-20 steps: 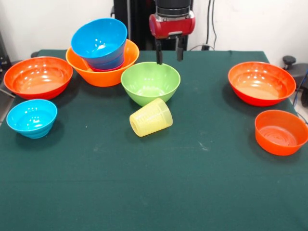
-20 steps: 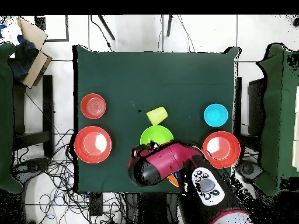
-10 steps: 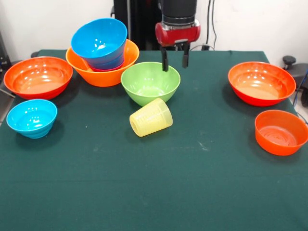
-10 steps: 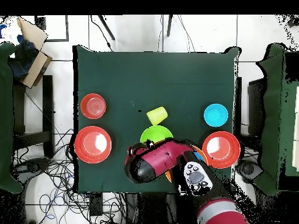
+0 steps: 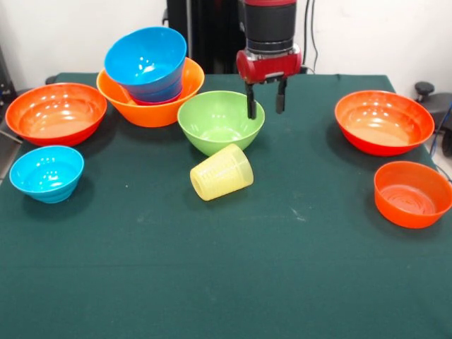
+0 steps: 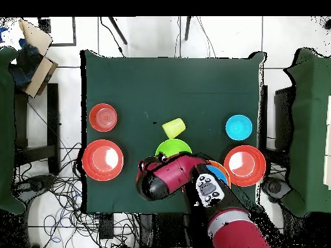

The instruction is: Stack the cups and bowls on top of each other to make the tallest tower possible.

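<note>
My fingers (image 5: 266,102), parted and empty, hang above the lime green bowl's (image 5: 220,121) rim. Beside that bowl the cup (image 5: 221,172) lies tipped; beyond it stands the tower (image 5: 150,83), apparently blue bowl in orange.
</note>
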Robot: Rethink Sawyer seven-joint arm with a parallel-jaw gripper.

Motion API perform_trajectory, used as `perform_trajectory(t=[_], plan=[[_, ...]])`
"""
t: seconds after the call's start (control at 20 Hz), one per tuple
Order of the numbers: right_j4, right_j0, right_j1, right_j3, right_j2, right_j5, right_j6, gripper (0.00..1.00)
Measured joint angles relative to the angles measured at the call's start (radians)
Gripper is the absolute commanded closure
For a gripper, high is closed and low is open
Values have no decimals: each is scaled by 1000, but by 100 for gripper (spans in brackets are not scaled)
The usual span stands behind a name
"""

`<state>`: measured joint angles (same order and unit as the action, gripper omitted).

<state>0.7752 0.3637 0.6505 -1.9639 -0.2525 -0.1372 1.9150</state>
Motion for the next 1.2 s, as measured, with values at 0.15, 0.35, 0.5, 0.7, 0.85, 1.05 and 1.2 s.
perform_trajectory(t=[0.15,0.35,0.5,0.7,0.85,1.05,1.2], plan=[[0,-6,-15,9,14,20,0,0],[-1,-7,-30,16,28,28,0,0],[-1,-7,-36,18,36,28,0,0],[-1,-8,-49,25,54,28,0,0],[-1,-13,-56,31,66,33,0,0],[-1,-29,-73,42,85,57,0,0],[-1,-38,-86,49,96,73,0,0]])
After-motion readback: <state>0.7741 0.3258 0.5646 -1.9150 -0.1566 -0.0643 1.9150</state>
